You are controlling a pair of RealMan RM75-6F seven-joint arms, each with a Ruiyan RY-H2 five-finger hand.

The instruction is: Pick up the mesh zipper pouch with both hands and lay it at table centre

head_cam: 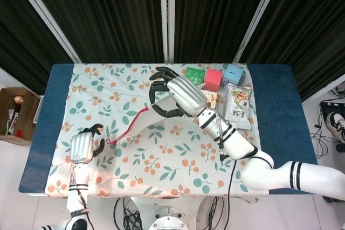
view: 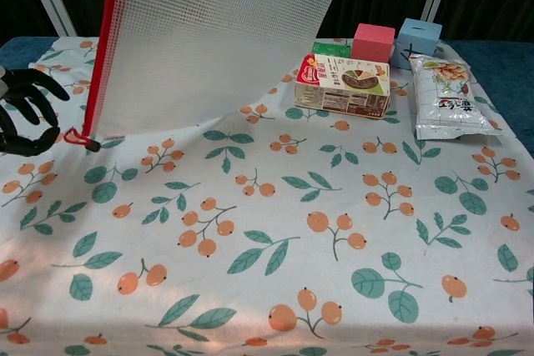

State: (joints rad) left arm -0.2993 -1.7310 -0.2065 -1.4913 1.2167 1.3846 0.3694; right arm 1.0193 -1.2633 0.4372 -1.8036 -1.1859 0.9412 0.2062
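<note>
The mesh zipper pouch [view: 217, 31] is a translucent white grid sheet with a red zipper edge [view: 100, 56]. It hangs tilted over the left half of the table, its top out of the chest view. In the head view my right hand [head_cam: 178, 95] grips its upper end above the table's back middle, and the red zipper [head_cam: 129, 125] slopes down to the left. The lower corner with the zipper pull [view: 81, 139] rests on the cloth. My left hand [head_cam: 83, 146] [view: 21, 110] sits just left of that corner, fingers spread, holding nothing.
At the back right stand a snack box [view: 342, 83], a green box [view: 332, 47], a red cube [view: 373, 42] and a blue cube [view: 418, 37], with a snack bag [view: 446, 93] beside them. A cardboard box [head_cam: 16, 114] sits on the floor at left.
</note>
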